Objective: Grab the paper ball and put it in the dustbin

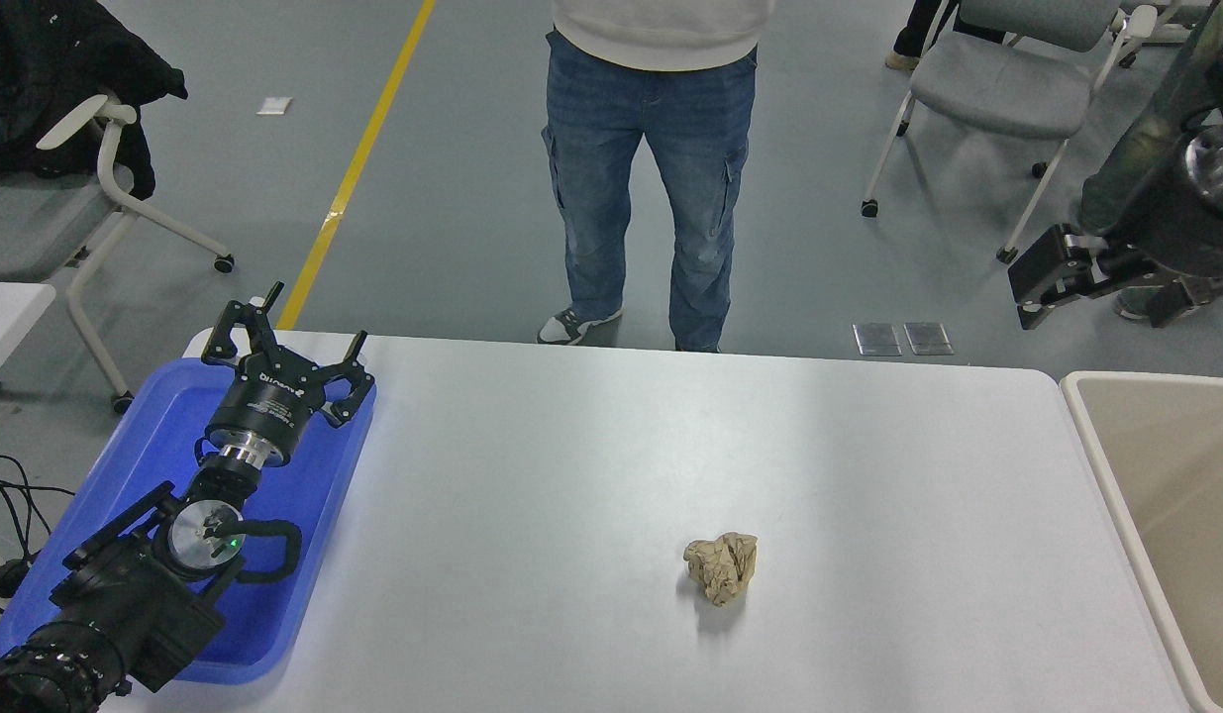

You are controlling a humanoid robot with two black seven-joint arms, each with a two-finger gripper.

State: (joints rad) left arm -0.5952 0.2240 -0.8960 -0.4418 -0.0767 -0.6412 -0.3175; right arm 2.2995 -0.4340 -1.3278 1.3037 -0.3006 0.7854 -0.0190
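The tan, creased paper ball (722,566) lies on the white table (611,456), right of the middle and towards the front. The beige dustbin (1101,451) stands against the table's right end, with its smooth tan inside showing. My right gripper (1116,295) hangs high at the right edge, beyond the table's far edge and above the dustbin's far end. It is open, empty and far from the ball. My left gripper (286,342) is parked open over the blue tray.
The shallow blue tray (314,555) sits at the table's left end under my left arm. A person in jeans (651,168) stands at the far side. Chairs (997,89) stand on the floor behind, and cables hang at the lower left.
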